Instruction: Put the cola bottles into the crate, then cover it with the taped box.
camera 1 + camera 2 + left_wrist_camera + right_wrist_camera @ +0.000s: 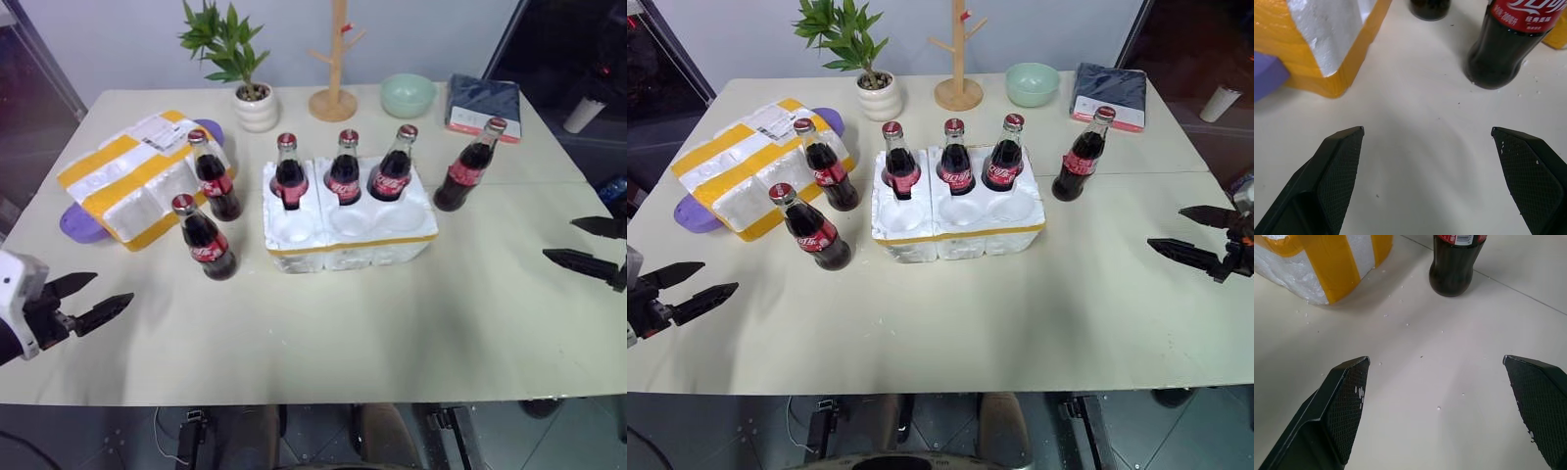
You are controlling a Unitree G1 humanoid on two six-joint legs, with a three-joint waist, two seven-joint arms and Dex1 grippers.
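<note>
Presently, the low white styrofoam crate with round wells and a yellow tape strip along its near rim sits at the middle of the pale table. Three small glass cola bottles with red labels and red caps stand in its far row of wells: one at the left, one in the middle and one at the right; the three near wells hold nothing. A fourth cola bottle stands on the table just right of the crate, apart from it. Two more stand to the crate's left: one farther back, close against the taped box, and one nearer. The larger white styrofoam box with wide yellow tape bands and a white shipping label lies at the far left, resting partly on a flat purple object. Along the far edge stand a potted green plant in a white pot, a wooden peg stand, a pale green bowl and a dark folded cloth. The left gripper hovers over the near left of the table, its black fingers spread apart and holding nothing. The right gripper hovers at the right edge, fingers likewise spread wide and empty.
</note>
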